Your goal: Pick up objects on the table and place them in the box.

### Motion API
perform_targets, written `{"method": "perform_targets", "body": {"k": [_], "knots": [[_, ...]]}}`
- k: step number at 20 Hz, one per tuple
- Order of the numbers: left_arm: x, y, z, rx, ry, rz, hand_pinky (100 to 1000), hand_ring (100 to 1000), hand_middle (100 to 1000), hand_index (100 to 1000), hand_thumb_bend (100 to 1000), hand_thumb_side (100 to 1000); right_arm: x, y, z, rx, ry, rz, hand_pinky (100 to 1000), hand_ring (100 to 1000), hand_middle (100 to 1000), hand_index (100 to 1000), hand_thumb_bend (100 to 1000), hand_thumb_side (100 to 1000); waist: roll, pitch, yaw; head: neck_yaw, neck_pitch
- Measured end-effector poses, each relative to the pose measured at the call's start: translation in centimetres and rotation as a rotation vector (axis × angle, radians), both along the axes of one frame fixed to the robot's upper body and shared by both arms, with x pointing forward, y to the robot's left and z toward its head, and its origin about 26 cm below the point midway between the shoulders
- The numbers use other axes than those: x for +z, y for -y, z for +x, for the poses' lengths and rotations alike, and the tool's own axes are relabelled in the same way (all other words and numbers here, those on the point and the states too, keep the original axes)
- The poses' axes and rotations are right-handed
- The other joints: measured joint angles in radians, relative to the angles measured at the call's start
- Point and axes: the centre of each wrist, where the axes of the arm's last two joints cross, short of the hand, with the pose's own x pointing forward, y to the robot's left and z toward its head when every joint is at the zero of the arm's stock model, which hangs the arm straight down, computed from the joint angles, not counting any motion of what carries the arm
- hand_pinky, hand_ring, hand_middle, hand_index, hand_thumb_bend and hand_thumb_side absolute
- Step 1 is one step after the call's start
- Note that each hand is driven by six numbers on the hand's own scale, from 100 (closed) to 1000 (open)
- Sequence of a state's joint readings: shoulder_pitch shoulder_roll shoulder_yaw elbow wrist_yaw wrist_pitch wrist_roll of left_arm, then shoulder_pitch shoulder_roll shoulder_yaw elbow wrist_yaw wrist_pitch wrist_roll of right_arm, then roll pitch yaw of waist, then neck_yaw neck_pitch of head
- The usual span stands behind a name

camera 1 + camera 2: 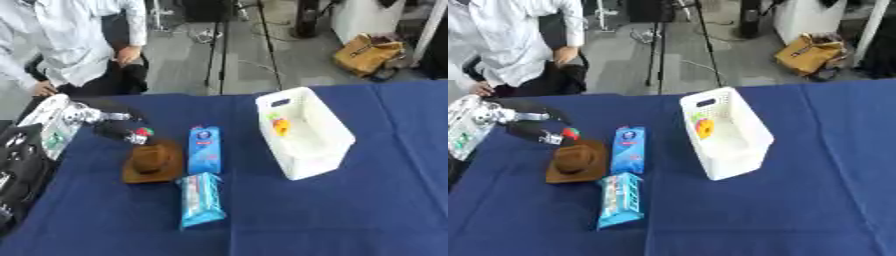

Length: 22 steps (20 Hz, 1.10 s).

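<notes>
Reaching in from the left edge, the robot's left hand [118, 127] hangs over the blue tablecloth [350, 220] just behind a brown hat [153, 161]. Its dark fingers are wide open near a small red and green thing [142, 132] — too small to make out further — seen at the far brim of the hat. Whether that small thing touches the hat cannot be told.

The hat sits on the cloth with its crown up. Just to its right lies a blue carton [204, 149], flat, its long side running away from the robot, with a red mark near its far end. Nearer the robot, a light blue packet [201, 199] lies flat as well, its far end close to the hat's brim and the carton's near end.

The white box [304, 132] stands to the right of the carton, apart from it, turned a little askew on the table. It has a slot handle in its far wall — and inside, against the left wall, rests something orange and yellow with a bit of green [703, 127].

The right hand shows in neither view.
</notes>
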<state>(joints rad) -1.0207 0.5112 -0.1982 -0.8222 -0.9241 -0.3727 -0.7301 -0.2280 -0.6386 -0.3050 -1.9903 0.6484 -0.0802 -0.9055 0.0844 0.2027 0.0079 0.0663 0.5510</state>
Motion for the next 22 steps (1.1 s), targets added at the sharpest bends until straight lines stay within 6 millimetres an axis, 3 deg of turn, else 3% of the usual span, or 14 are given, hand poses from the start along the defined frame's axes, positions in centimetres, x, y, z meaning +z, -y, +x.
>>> {"method": "perform_targets", "body": {"k": [12, 22], "knots": [[-1.8, -1.0, 0.2, -0.141, 0.101, 0.049, 1000, 1000, 1000, 1000, 615, 944, 0.0, 0.0, 0.0, 0.003, 0.001, 0.008, 797, 811, 801, 750, 100, 863, 0.001, 0.0, 0.005, -0.001, 0.0], [-4.1, -1.3, 0.5, -0.133, 0.044, 0.101, 1000, 1000, 1000, 1000, 573, 1000, 0.0, 0.0, 0.0, 0.012, 0.005, 0.022, 797, 812, 799, 744, 100, 858, -0.003, 0.003, -0.006, 0.001, -0.001]]}}
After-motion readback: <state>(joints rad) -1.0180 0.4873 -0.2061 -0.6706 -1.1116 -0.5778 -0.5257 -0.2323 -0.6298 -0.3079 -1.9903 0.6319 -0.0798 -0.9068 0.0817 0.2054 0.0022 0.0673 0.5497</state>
